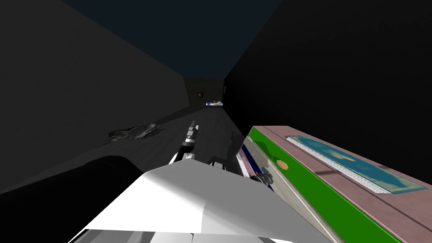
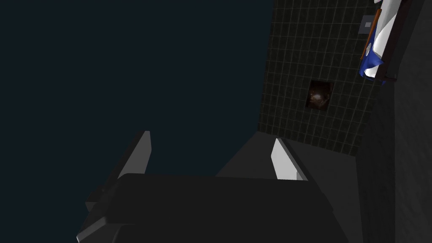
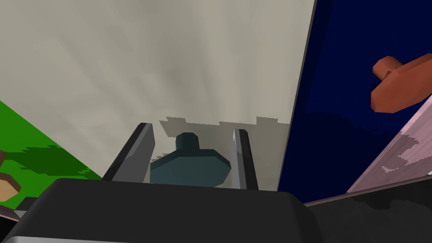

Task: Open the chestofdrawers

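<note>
Two right fingers (image 3: 137, 152) clamp the teal knob (image 3: 190, 166) in wrist view; left fingers (image 2: 284, 162) spread.

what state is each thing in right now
right gripper, fingers shut on the teal knob
left gripper, fingers open, holding nothing
beige drawer, cannot tell if pulled out

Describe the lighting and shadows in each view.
Head view: dim walls, chest of drawers brightly lit. Left wrist view: dark, one finger of the open left hand catching light. Right wrist view: bright, jagged-edged shadow behind the teal knob in the right hand.
</note>
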Motion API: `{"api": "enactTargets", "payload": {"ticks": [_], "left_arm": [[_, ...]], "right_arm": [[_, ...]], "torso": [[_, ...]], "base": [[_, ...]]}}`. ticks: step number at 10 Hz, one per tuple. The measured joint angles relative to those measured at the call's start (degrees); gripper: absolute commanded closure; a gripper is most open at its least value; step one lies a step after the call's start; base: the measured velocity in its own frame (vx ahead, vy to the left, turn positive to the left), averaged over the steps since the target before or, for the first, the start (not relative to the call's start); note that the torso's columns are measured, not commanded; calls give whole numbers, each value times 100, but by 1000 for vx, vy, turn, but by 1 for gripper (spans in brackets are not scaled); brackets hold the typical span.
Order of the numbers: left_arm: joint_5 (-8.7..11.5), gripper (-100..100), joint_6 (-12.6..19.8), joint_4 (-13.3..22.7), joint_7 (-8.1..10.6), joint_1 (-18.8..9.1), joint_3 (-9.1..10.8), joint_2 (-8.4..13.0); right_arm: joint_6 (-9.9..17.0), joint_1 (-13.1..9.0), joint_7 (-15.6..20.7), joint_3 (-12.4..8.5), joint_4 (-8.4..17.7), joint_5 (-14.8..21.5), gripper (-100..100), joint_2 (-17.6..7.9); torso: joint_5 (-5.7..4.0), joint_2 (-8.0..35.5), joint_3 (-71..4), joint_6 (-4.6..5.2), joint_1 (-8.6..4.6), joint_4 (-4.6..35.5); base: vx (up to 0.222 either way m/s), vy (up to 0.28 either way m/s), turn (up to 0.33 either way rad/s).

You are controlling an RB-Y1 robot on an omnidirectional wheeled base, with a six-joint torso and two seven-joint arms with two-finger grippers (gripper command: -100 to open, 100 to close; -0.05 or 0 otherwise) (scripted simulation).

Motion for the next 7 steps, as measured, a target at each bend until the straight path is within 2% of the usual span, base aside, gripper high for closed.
{"api": "enactTargets", "payload": {"ticks": [1,2,3,4,6,7], "left_arm": [[0,0,0,0,0,-2,-1,0],[0,0,0,0,0,-2,0,0],[0,0,0,0,0,0,0,0],[0,0,0,0,0,0,0,0],[0,0,0,0,0,-1,0,0],[0,0,0,0,0,-2,-1,0]], "right_arm": [[80,220,129,-66,-329,-171,100,-115],[112,280,160,-104,-402,-315,100,-176],[88,194,52,-99,-259,-350,100,-154],[64,88,-63,-87,-20,-344,100,-120],[110,277,-112,-169,9,-644,100,-249],[118,295,-162,-212,138,-810,100,-265]], "torso": [[-6,16,11,-11,2,3],[-5,7,10,-24,2,12],[-1,-14,-4,-18,5,7],[-5,-28,-13,-11,3,-3],[-9,-6,3,-29,-6,12],[11,5,4,-24,18,18]], "base": [[-91,3,382],[-49,4,76],[-9,7,-24],[-53,13,338],[-82,26,410],[-83,30,449]]}}
